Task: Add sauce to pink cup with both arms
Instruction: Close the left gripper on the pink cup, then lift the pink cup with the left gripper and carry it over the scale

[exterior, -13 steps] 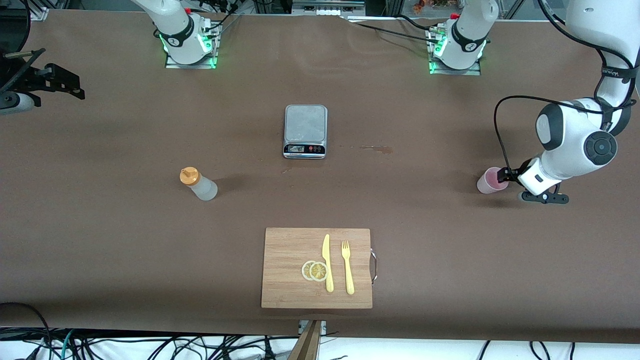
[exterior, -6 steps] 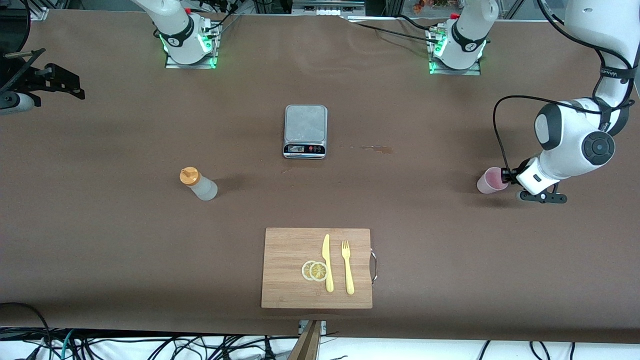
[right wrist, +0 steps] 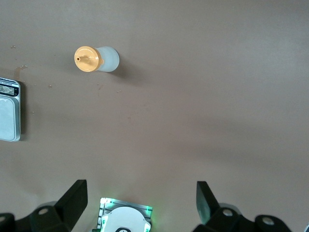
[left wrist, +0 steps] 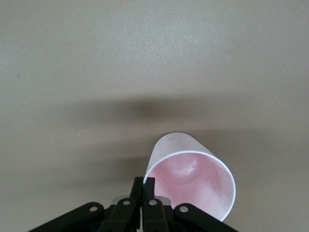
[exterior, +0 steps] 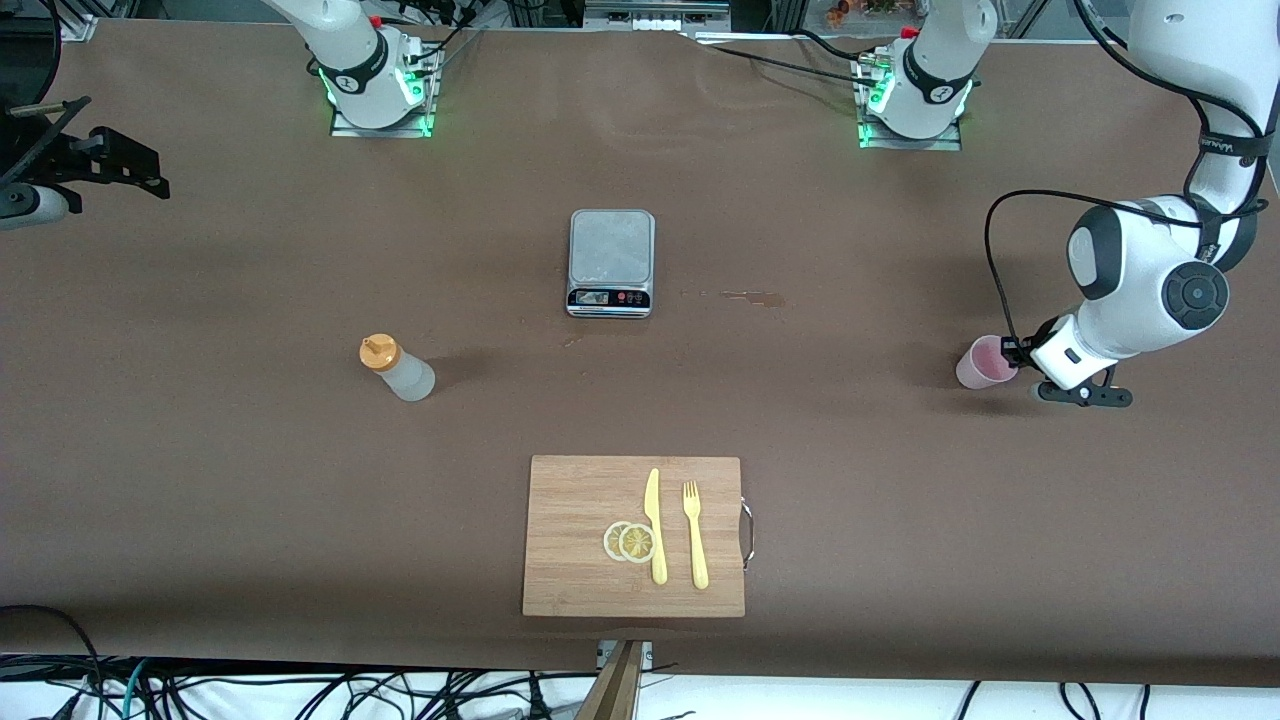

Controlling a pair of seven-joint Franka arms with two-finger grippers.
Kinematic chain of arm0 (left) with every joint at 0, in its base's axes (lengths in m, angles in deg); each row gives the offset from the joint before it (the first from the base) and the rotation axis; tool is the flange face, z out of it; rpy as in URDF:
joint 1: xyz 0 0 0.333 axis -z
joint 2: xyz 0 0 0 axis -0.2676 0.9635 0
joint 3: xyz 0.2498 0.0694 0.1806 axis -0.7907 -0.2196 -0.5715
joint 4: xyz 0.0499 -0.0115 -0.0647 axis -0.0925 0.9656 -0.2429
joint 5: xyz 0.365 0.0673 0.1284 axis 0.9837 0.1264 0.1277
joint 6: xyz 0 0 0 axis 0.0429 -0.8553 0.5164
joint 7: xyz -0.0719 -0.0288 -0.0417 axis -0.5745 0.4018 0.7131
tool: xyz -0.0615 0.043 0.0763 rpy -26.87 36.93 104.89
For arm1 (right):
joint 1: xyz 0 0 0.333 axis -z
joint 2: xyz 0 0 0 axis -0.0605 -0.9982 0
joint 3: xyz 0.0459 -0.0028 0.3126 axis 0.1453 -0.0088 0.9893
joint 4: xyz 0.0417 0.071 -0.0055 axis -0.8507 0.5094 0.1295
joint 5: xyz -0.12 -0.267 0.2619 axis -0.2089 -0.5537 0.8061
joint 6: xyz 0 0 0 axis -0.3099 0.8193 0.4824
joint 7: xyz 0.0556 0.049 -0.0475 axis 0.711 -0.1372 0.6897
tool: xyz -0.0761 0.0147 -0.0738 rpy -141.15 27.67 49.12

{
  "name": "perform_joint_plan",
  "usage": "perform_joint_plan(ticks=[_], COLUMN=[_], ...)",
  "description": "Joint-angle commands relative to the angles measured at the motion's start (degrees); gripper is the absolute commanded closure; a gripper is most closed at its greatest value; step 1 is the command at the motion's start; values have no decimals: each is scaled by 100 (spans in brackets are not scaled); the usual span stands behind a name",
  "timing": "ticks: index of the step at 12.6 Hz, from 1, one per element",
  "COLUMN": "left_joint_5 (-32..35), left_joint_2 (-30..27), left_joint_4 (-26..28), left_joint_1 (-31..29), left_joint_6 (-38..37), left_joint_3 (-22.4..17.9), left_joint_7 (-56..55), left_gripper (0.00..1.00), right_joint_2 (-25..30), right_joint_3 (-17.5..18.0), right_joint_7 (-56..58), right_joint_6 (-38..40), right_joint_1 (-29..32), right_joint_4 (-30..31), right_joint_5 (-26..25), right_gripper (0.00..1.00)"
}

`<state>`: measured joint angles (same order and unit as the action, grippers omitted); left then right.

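The pink cup (exterior: pixel 983 363) (left wrist: pixel 190 176) stands on the brown table at the left arm's end. My left gripper (exterior: pixel 1010 351) (left wrist: pixel 148 181) is shut on its rim, one finger inside the cup and one outside, with the wall pinched between them. The sauce bottle (exterior: pixel 398 370) (right wrist: pixel 97 59), whitish with an orange cap, stands alone toward the right arm's end. My right gripper (right wrist: pixel 142 191) waits high over the table near its own base, open wide and empty.
A kitchen scale (exterior: pixel 611 262) sits mid-table between bottle and cup. Nearer the front camera lies a wooden cutting board (exterior: pixel 575 500) with a yellow knife (exterior: pixel 654 525), a fork (exterior: pixel 694 535) and lemon slices (exterior: pixel 630 541).
The left gripper's fingers have closed onto the cup's rim, and the left arm shifted slightly. The right arm has not moved.
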<state>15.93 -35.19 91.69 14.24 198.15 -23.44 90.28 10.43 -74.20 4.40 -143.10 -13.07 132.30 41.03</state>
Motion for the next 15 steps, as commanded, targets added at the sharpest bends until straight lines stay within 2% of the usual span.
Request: perform_joint_plan(ticks=[1, 3, 6, 9, 15], left_joint_5=[-294, -513, -1120, -1121, -1121], left_joint_2=[-79, -114, -123, -220, -246], left_joint_4=[-43, -218, -315, -420, -649], left_joint_1=[110, 303, 960, 1401, 2850], left_joint_6=[5, -110, -110, -215, -435], left_joint_3=[15, 85, 138, 699, 981], left_joint_7=[49, -82, -704, -2056, -4043], left_gripper=[100, 100, 100, 100, 100], right_joint_2=[-22, -22, -22, -22, -22], right_joint_3=[15, 15, 15, 15, -29], right_joint_7=[89, 89, 80, 80, 80], right_joint_6=[80, 72, 71, 63, 63], right_joint_1=[55, 55, 55, 55, 72], right_joint_4=[-108, -108, -108, -108, -108], right_joint_5=[6, 6, 6, 6, 6], right_gripper=[0, 0, 0, 0, 0])
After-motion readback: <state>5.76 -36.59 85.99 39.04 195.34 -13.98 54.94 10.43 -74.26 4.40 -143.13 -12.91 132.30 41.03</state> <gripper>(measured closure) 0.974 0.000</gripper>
